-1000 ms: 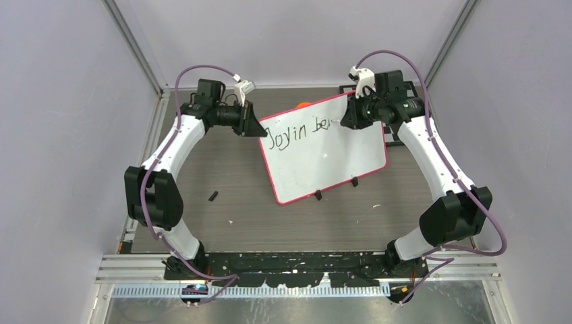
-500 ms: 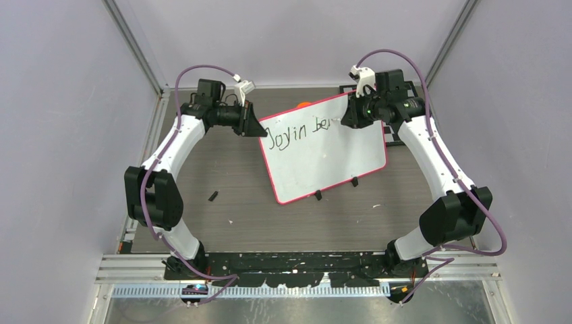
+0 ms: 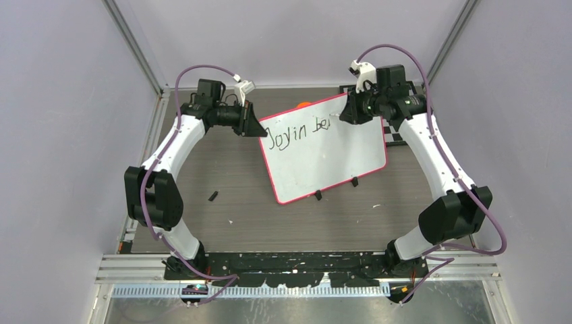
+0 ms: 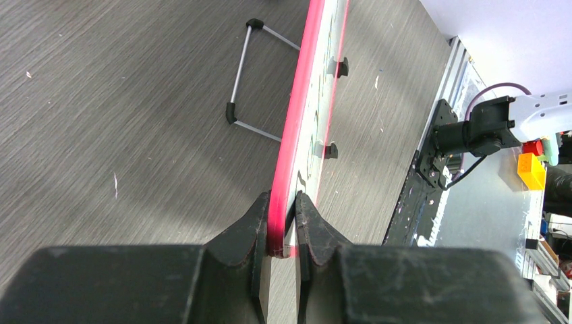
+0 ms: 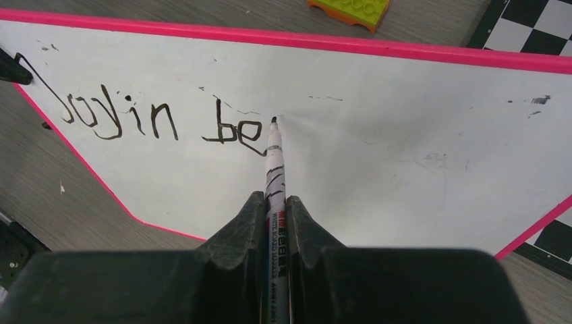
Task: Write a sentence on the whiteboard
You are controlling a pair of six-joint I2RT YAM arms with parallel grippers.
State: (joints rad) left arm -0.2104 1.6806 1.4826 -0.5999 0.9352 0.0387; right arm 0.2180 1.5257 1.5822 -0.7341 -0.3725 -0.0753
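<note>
The whiteboard (image 3: 330,162), white with a pink rim, stands tilted near the middle of the table's (image 3: 222,175) far half, two black clips (image 3: 318,196) on its near edge. The sentence (image 5: 162,118) reads "Joyin be" in dark marker along its top.

White whiteboard (image 5: 405,169), pink rim; black lettering (image 5: 162,118); white marker (image 5: 275,177) with black print; black-white checkerboard (image 5: 533,27) upper right; grey woodgrain table (image 5: 67,209).

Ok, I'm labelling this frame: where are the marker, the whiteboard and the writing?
marker (image 5: 274,172): right wrist view, on its barrel.
whiteboard (image 5: 418,155): right wrist view, on its bare white face.
writing (image 5: 164,115): right wrist view, on the letter "n".
</note>
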